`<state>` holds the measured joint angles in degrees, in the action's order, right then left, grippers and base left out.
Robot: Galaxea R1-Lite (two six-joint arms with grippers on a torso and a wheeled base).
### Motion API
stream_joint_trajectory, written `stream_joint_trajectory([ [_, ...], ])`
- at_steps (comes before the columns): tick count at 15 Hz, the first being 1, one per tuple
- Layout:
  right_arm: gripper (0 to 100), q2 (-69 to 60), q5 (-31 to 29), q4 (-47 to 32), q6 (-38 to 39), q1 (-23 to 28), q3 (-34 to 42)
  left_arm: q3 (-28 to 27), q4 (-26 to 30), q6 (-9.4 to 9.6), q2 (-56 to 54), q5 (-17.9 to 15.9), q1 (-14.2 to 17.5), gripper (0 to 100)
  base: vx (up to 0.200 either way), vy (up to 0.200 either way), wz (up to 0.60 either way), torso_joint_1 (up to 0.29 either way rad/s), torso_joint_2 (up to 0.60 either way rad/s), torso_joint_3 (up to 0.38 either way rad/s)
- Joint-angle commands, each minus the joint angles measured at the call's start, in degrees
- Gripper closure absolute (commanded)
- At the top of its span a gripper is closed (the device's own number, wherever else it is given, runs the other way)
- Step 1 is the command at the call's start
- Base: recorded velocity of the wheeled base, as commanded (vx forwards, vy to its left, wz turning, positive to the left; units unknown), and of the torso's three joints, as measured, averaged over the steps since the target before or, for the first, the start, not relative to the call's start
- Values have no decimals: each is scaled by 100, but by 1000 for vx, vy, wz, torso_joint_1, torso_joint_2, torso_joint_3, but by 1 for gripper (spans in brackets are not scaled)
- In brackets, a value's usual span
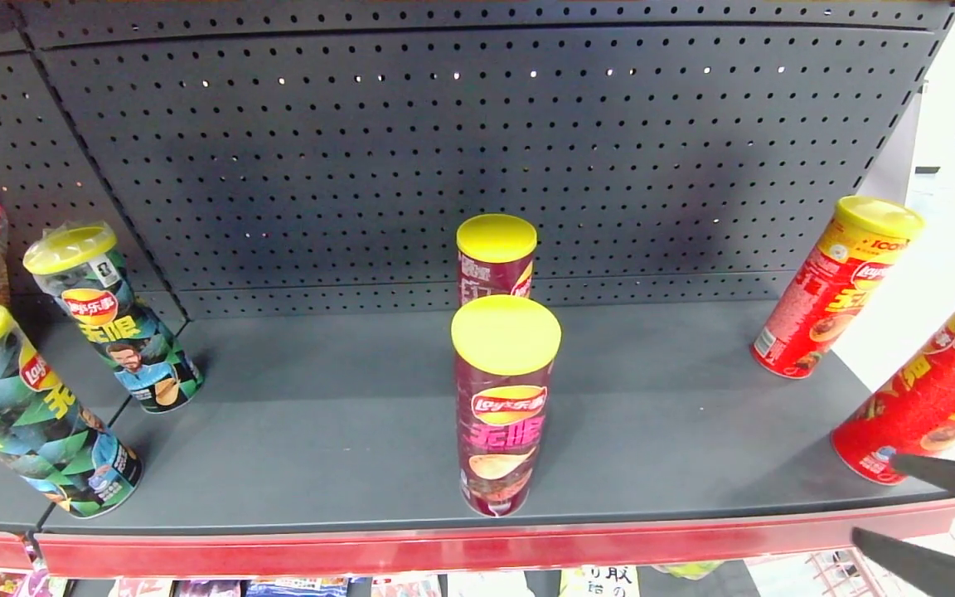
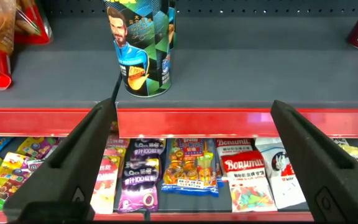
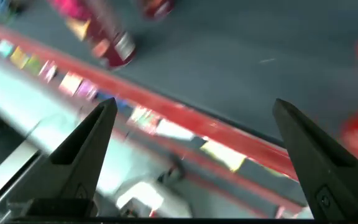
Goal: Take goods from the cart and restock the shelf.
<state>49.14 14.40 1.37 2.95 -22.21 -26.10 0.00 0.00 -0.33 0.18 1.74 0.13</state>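
Note:
Several yellow-lidded chip cans stand on the dark grey shelf [image 1: 345, 431]. A maroon can [image 1: 501, 406] stands near the front edge, with a second maroon can [image 1: 495, 257] behind it. Two red cans [image 1: 834, 286] [image 1: 929, 398] are at the right and two green-blue cans [image 1: 117, 319] [image 1: 34, 414] at the left. My right gripper [image 1: 874, 497] is open and holds nothing, low at the front right beside the nearer red can. My left gripper [image 2: 191, 112] is open and holds nothing, in front of the shelf's red edge [image 2: 229, 121], facing a green-blue can [image 2: 145, 50]. My right gripper [image 3: 194, 106] shows open above the red edge [image 3: 185, 115].
A perforated grey back panel [image 1: 444, 149] closes the shelf behind the cans. Red snack bags [image 2: 5, 37] lie at the far left. Candy packets [image 2: 191, 168] fill the lower shelf beneath the red edge. Bare shelf floor lies between the can groups.

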Motion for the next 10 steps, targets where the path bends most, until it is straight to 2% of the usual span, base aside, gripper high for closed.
stream_joint_trajectory([
  [1,0,1713,-534,575,215,-969,-18,0,0,-2,-1,1,4,0,0,0,0,0,0,0],
  [3,0,2231,-904,830,355,-1075,-18,0,9,-2,-1,1,4,0,0,0,0,0,0,0],
  [7,0,3022,-1115,1454,399,-1101,-88,0,0,-2,-1,1,4,0,0,0,0,0,0,0],
  [10,0,3515,-1642,1938,417,-1312,-159,0,0,-2,-1,1,4,0,0,0,0,0,0,0],
])
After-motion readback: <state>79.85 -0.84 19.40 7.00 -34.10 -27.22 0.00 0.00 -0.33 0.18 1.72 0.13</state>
